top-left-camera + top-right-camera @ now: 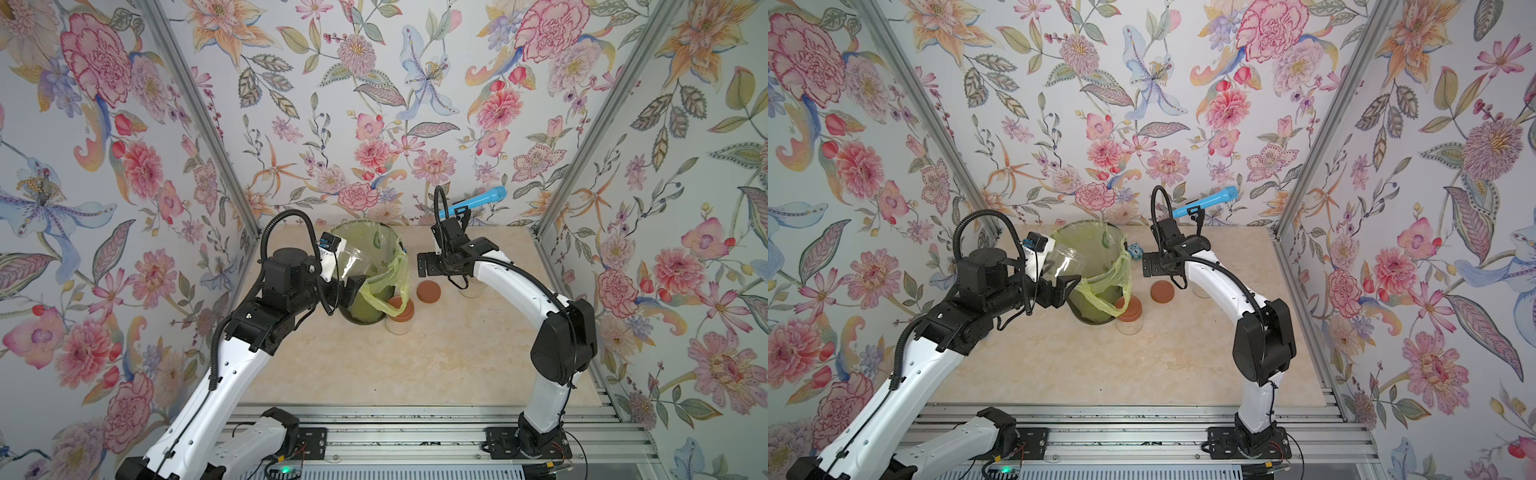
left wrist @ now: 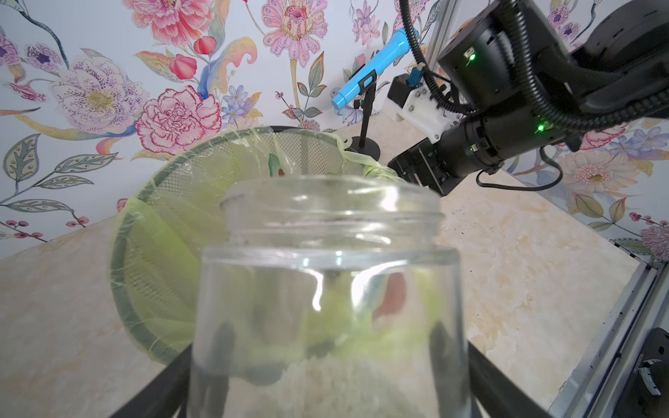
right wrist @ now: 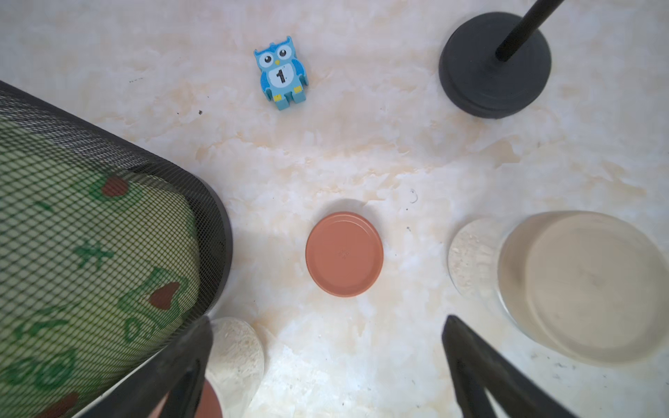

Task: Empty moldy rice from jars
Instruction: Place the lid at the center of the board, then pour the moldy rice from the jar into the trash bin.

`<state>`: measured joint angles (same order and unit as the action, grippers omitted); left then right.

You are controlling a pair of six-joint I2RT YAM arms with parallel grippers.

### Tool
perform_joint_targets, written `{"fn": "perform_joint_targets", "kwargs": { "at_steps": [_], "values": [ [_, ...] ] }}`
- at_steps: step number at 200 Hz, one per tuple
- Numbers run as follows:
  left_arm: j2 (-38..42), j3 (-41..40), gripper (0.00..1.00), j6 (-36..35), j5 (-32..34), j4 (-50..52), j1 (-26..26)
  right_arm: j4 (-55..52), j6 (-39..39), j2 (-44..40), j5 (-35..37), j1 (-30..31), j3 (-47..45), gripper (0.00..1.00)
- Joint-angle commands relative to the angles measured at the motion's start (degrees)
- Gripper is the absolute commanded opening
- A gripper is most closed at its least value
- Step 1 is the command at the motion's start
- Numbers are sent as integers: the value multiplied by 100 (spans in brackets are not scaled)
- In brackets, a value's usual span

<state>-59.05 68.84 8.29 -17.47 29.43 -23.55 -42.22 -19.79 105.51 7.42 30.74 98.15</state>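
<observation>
My left gripper (image 2: 329, 343) is shut on an open clear jar (image 2: 325, 289), lidless, its mouth tilted toward the bin. Moldy rice (image 2: 325, 387) lies at the jar's base end. In both top views this jar (image 1: 353, 259) (image 1: 1065, 259) hangs at the bin's rim. My right gripper (image 3: 325, 324) stands open and empty above the table. A loose reddish-brown lid (image 3: 344, 253) (image 1: 428, 291) lies just ahead of it. A beige-lidded jar (image 3: 586, 286) with rice stands to one side. A jar with a reddish-brown lid (image 1: 400, 316) (image 3: 235, 354) stands by the bin.
The dark mesh bin (image 1: 361, 311) (image 3: 108, 217) with a yellow-green bag stands at the middle back of the table. A blue microphone (image 1: 473, 203) on a black stand (image 3: 494, 65) and a small blue owl toy (image 3: 284, 74) are behind the right gripper.
</observation>
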Motion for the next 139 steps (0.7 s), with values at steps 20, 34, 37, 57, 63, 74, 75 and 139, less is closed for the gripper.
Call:
{"fn": "perform_joint_targets", "kwargs": {
  "at_steps": [20,34,37,57,63,74,75,139],
  "values": [
    [-156,528,0,-190,18,-35,52,-765,-329,-378,-299,28,750,100],
    [-230,646,0,-205,-7,82,52,-905,-414,-387,-475,28,1017,100],
    [-241,670,0,-205,-10,108,52,-932,-432,-383,-522,28,1066,100],
    [-327,842,0,-210,-28,221,50,-1105,-603,-400,-818,29,1433,100],
    [-356,892,0,-206,-26,250,52,-1142,-653,-404,-923,28,1532,100],
    [-423,975,0,-189,-19,324,60,-1173,-754,-416,-1120,50,1680,100],
    [-428,988,0,-184,-23,329,56,-1174,-763,-412,-1142,48,1698,100],
    [-861,1438,0,117,28,655,55,-1212,-1372,-86,-2325,278,2687,100]
  ]
}}
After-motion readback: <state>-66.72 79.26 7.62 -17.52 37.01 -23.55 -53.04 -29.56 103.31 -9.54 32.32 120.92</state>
